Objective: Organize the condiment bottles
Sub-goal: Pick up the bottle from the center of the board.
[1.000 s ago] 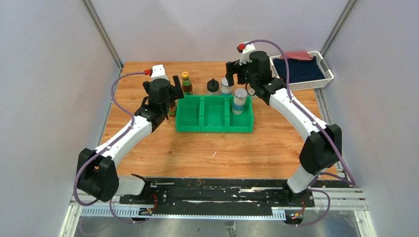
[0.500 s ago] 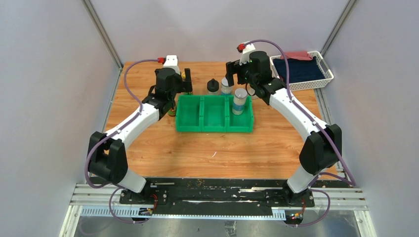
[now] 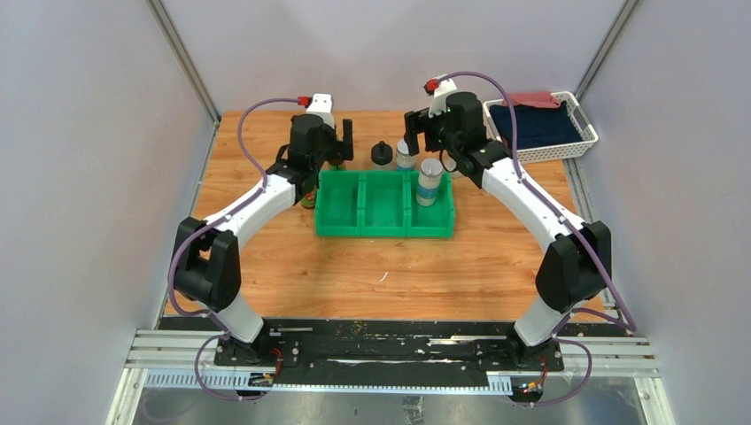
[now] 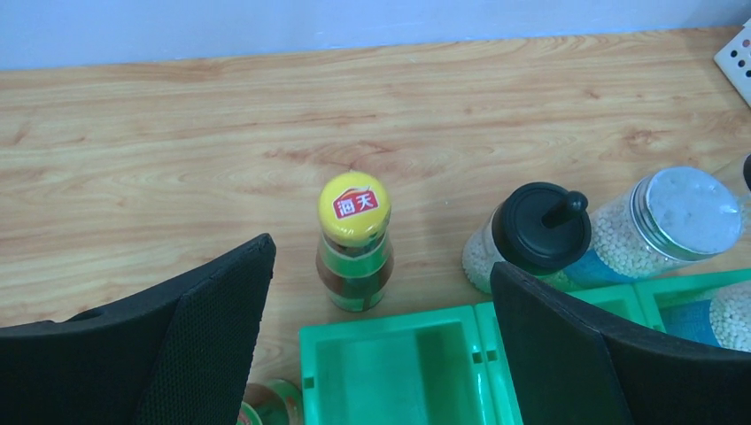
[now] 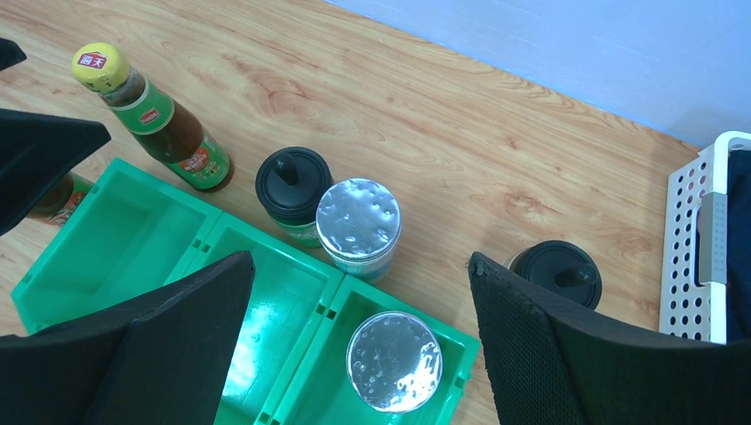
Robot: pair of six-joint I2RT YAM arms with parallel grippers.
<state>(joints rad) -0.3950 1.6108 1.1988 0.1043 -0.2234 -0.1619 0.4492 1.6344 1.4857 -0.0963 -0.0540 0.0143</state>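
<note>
Only a sliver of the second brown bottle point(image 4: 266, 403) peeks out at the bottom edge beside a finger of the left gripper point(image 4: 381, 261), while the yellow-capped bottle point(image 4: 354, 252) stands upright on the counter point(image 4: 177, 133) just behind the green bin point(image 4: 390, 372), between those wide-spread jaws, untouched.

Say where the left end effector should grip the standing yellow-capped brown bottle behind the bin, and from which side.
Probably grip the brown bottle around its narrow neck under the yellow cap, from above: it stands upright, and the green bin crowds its near side. The left end effector is open.
</note>
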